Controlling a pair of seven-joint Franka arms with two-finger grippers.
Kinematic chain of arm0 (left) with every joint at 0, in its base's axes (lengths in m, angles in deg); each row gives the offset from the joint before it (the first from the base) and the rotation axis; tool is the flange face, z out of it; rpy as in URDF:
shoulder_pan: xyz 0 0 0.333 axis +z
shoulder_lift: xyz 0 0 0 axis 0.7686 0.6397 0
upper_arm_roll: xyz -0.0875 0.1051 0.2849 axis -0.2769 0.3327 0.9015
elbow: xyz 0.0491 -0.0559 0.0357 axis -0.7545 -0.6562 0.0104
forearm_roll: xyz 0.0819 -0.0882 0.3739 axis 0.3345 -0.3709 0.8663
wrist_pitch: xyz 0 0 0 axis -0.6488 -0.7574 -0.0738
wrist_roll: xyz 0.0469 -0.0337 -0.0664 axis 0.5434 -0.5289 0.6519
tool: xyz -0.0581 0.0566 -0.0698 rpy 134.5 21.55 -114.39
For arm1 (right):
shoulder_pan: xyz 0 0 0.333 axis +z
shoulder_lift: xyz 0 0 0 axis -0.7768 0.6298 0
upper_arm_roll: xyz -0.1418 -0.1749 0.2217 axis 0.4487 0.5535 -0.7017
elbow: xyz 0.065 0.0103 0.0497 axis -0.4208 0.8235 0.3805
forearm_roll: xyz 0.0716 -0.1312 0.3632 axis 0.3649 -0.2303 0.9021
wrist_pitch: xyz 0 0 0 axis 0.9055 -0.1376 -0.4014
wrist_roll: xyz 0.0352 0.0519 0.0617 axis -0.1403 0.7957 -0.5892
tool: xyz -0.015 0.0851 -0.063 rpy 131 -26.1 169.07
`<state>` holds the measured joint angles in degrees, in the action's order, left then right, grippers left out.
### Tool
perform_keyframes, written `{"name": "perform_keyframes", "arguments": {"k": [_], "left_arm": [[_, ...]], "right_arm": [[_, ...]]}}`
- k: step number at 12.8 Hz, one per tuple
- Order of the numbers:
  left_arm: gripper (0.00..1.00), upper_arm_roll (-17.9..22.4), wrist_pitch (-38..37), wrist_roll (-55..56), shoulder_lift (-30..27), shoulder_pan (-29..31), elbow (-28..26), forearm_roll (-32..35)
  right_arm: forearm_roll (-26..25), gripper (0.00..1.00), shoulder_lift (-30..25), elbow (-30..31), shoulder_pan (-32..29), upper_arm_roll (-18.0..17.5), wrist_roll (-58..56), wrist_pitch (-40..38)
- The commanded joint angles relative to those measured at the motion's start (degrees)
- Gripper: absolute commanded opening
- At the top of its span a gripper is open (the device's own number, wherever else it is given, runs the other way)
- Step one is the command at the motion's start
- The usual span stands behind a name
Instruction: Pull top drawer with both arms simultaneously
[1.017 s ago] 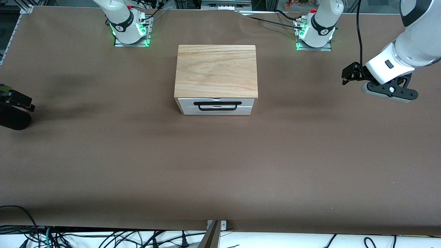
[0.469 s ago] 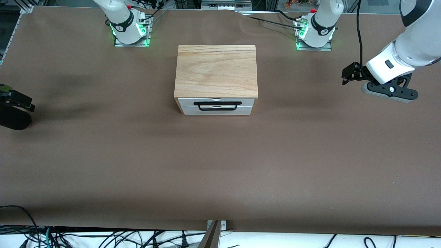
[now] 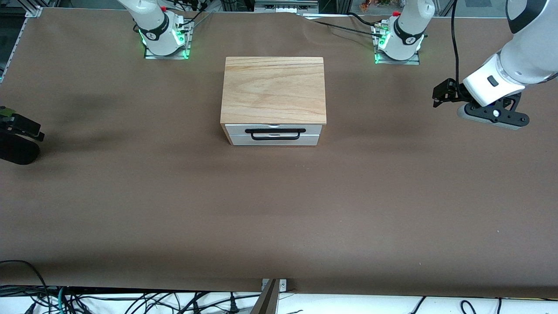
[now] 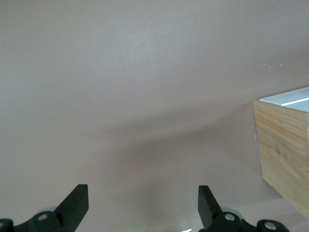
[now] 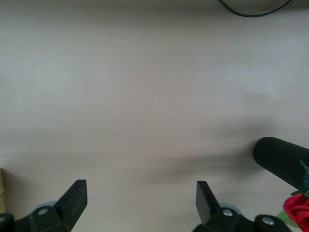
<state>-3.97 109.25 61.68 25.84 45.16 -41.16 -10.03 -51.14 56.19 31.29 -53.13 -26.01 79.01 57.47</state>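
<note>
The top drawer (image 3: 235, 129) is shut in the wooden box (image 3: 273, 89) at the table's middle. Its white front and black bar handle (image 3: 274, 130) face the front camera, above the lower drawer (image 3: 237, 139). My left gripper (image 3: 441, 92) hovers open and empty over the table toward the left arm's end, well away from the box. In the left wrist view its fingers (image 4: 77, 203) are spread wide and the box's side (image 4: 285, 145) shows at the frame's edge. My right gripper (image 3: 30, 126) hovers open and empty at the right arm's end, fingers (image 5: 75, 198) spread wide.
The brown table cover (image 3: 279, 209) spreads all round the box. The two arm bases (image 3: 163, 37) (image 3: 399, 39) stand along the table edge farthest from the front camera. In the right wrist view a black ribbed cylinder (image 5: 282, 162) and a red flower (image 5: 295, 205) show.
</note>
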Motion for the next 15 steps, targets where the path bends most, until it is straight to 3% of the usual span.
{"name": "perform_keyframes", "arguments": {"k": [1,15], "left_arm": [[1.00,0.0,-1.0,0.4,0.5,0.1,1.7,-1.1],[1.00,-0.2,-1.6,0.1,0.7,-0.2,2.0,-0.5]], "right_arm": [[0.8,1.00,0.1,-0.9,-0.3,-0.2,-0.5,-1.0],[0.8,1.00,0.1,-0.9,-0.3,-0.2,-0.5,-1.0]]}}
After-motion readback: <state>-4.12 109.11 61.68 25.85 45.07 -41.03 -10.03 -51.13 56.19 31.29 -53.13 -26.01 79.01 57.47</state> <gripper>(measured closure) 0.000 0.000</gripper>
